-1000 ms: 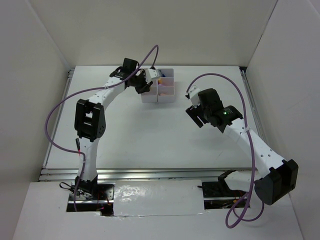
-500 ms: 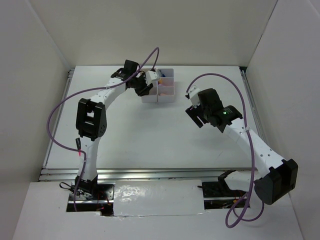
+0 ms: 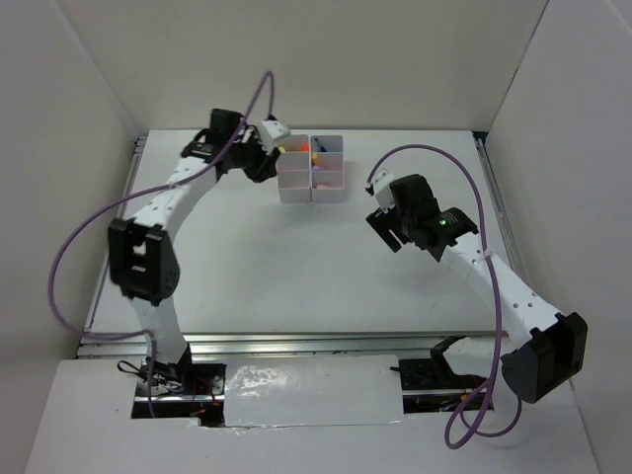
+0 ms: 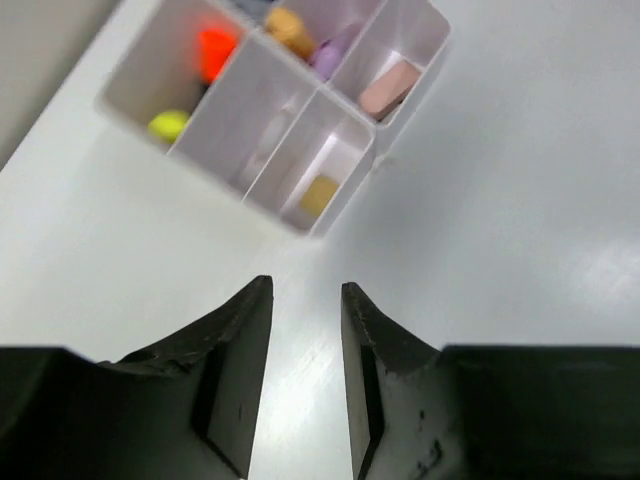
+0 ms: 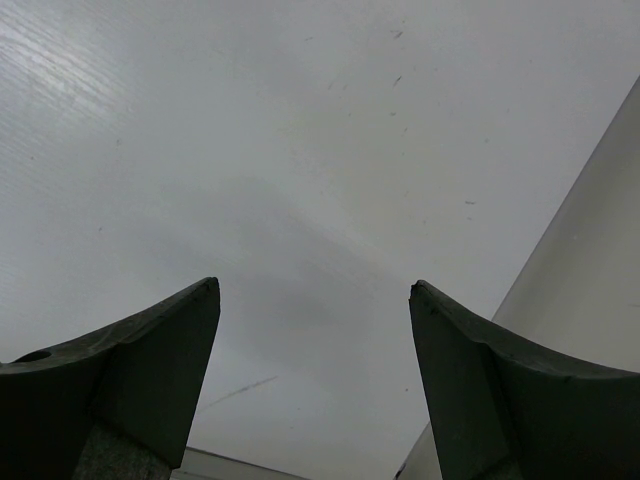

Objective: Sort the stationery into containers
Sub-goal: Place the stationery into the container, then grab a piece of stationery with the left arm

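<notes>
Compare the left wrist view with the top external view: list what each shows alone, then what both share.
Left wrist only: a close look into the compartments, with the tan eraser and a pink piece lying in separate ones. Top external only: the right end effector, open above the table, and the purple cables. Both: the white containers, the table surface and the left end effector, open and empty.

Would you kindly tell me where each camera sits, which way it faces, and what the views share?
Top external: above and behind the bases, looking down at the table; both arms show.
Left wrist: on the left arm, looking past the open left claw at the containers.
Right wrist: on the right arm, facing the table past the open right claw.
Shared: top and left wrist both show the containers.
</notes>
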Available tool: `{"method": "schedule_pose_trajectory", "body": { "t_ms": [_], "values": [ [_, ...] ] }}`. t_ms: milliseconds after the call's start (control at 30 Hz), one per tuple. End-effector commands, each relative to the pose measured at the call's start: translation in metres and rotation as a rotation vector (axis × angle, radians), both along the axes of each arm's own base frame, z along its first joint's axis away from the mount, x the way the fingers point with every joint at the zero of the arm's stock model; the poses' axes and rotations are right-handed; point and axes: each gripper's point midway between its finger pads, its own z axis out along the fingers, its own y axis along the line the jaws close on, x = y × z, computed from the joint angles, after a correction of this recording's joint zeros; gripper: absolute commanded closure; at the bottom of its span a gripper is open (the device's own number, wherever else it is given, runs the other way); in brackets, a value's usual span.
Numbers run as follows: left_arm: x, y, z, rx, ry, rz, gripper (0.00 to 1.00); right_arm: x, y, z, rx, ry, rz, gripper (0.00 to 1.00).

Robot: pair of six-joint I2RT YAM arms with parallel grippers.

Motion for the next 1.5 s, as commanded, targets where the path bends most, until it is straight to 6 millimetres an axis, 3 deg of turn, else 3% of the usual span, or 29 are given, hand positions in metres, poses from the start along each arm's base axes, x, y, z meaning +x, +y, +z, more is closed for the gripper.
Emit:
{"method": "schedule_pose_trajectory", "body": {
  "t_ms": [0, 33, 67, 100, 133, 167, 233, 267, 367, 533, 633, 667, 800, 900, 1133, 1300, 1467],
  "values": [
    [-0.037, 0.08, 0.087, -0.197, -0.017, 0.33, 0.55, 0.01, 0.007, 0.022, 0.022, -0.055, 0.001, 0.17],
    [-0.049, 0.098, 0.087, -0.237, 0.015, 0.391, 0.55, 0.011, 0.008, 0.022, 0.022, -0.056, 0.002, 0.17],
    [-0.064, 0.12, 0.058, -0.246, 0.101, 0.489, 0.54, 0.012, 0.01, 0.023, 0.025, -0.058, 0.006, 0.17],
    [-0.079, 0.16, 0.068, -0.296, 0.107, 0.657, 0.54, 0.013, 0.012, 0.025, 0.027, -0.063, 0.009, 0.17],
    [-0.09, 0.18, 0.059, -0.311, 0.146, 0.781, 0.54, 0.014, 0.013, 0.026, 0.029, -0.065, 0.011, 0.17],
    [-0.116, 0.222, 0.039, -0.259, 0.184, 0.979, 0.53, 0.014, 0.017, 0.026, 0.029, -0.065, 0.02, 0.17],
    [-0.144, 0.251, 0.024, -0.252, 0.235, 1.104, 0.49, 0.014, 0.019, 0.027, 0.027, -0.066, 0.025, 0.17],
    [-0.171, 0.271, 0.007, -0.241, 0.266, 1.216, 0.44, 0.016, 0.02, 0.028, 0.022, -0.069, 0.03, 0.17],
    [-0.222, 0.294, -0.029, -0.163, 0.342, 1.391, 0.37, 0.016, 0.024, 0.028, 0.016, -0.068, 0.035, 0.17],
    [-0.251, 0.323, -0.062, -0.053, 0.438, 1.572, 0.39, 0.021, 0.028, 0.029, 0.015, -0.073, 0.038, 0.17],
    [-0.258, 0.333, -0.08, -0.015, 0.52, 1.615, 0.39, 0.023, 0.028, 0.027, 0.002, -0.07, 0.037, 0.17],
    [-0.262, 0.339, -0.095, 0.006, 0.586, 1.624, 0.39, 0.024, 0.028, 0.028, 0.002, -0.073, 0.038, 0.17],
    [-0.268, 0.331, -0.144, -0.004, 0.816, 1.547, 0.42, 0.025, 0.025, 0.026, -0.019, -0.069, 0.031, 0.17],
    [-0.265, 0.326, -0.161, -0.025, 0.875, 1.505, 0.45, 0.025, 0.023, 0.025, -0.03, -0.065, 0.028, 0.17],
    [-0.251, 0.312, -0.159, -0.036, 0.861, 1.457, 0.44, 0.027, 0.025, 0.025, -0.027, -0.061, 0.028, 0.17],
    [-0.245, 0.305, -0.155, -0.02, 0.837, 1.463, 0.39, 0.026, 0.024, 0.023, -0.035, -0.061, 0.028, 0.17],
    [-0.251, 0.312, -0.17, 0.001, 0.905, 1.533, 0.43, 0.024, 0.023, 0.029, -0.033, -0.07, 0.028, 0.17]
  ]
}}
